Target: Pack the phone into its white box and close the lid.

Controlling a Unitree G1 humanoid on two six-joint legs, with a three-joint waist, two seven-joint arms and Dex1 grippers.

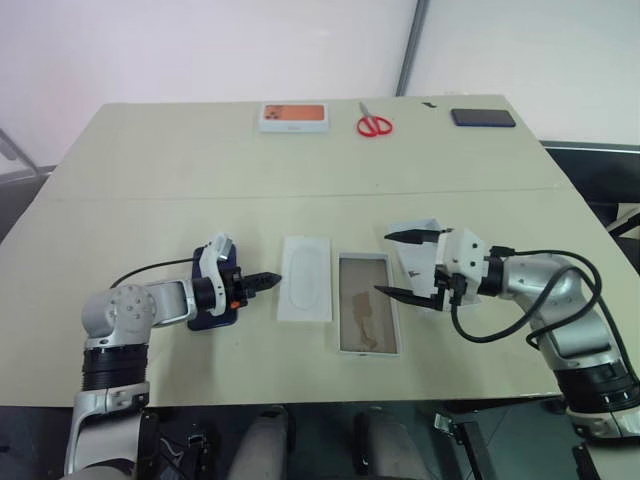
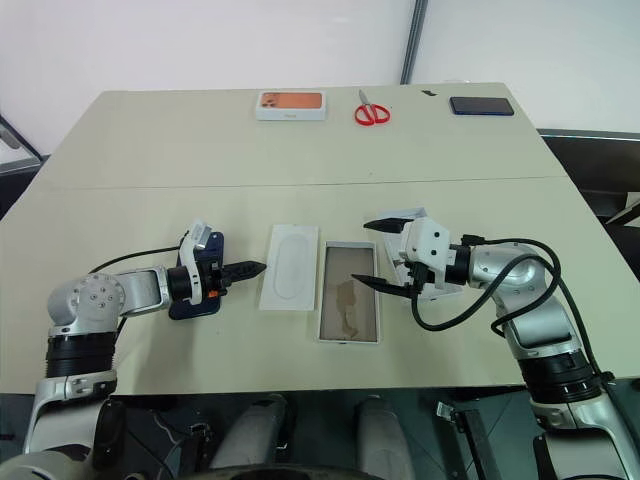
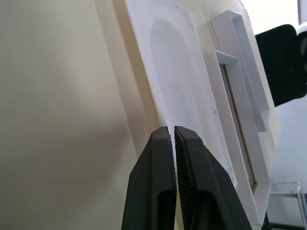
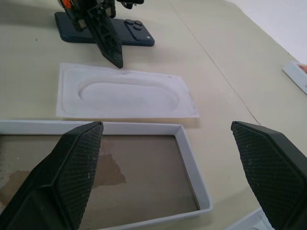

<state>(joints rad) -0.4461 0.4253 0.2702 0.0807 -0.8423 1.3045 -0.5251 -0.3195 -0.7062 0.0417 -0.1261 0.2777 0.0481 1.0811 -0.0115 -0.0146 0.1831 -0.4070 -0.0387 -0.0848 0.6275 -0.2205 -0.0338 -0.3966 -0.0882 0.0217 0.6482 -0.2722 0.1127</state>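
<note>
A beige table [image 1: 150, 200] seen from above, with two robot arms reaching in from the near edge. The left gripper [image 1: 268, 282] has its two black fingers pressed together on nothing, the tips at the left edge of a flat white insert tray [image 1: 305, 278] with an oval hollow. Just behind that gripper, under its wrist, the dark blue phone [image 4: 122, 34] lies flat on the table, not yet lifted. Beyond the insert, between the two grippers, sits the white box [image 1: 367, 303], open and empty, its brown floor showing. The right gripper [image 1: 400, 264] hangs with its fingers spread wide, holding nothing, at the box's right side. Right behind it, partly hidden by the wrist, is the white lid [image 1: 415, 235], off the box.

By the look of it, the packing has barely begun: the phone must still go into the box, and the lid must still go on.
</note>
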